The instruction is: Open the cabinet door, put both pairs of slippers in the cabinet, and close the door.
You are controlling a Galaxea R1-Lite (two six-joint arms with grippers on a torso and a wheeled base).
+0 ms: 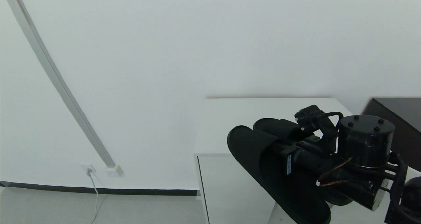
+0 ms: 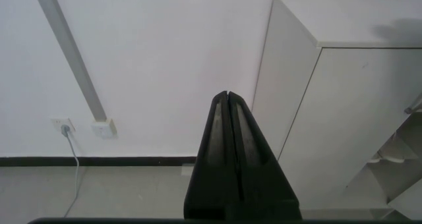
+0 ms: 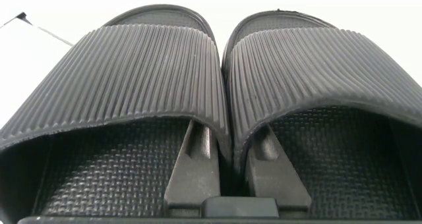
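Holding: the right gripper (image 3: 229, 145) has one finger under each of the straps (image 3: 151, 66) and is clamped on the touching inner edges of the black slippers (image 1: 260, 148), in front of the cabinet (image 1: 256, 118), about level with its top.
Left gripper (image 2: 228, 118): fingers pressed together, nothing held, off to the cabinet's left.
Cabinet front: probably open; shelves (image 2: 395, 157) peek out, though that corner is hard to read.
Risk: the pinch on soft rubber is thin, and a slipper striking the cabinet's edge could twist free.

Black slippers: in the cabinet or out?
Out. The right gripper holds the black slippers in the air near the white cabinet, one finger under each strap.
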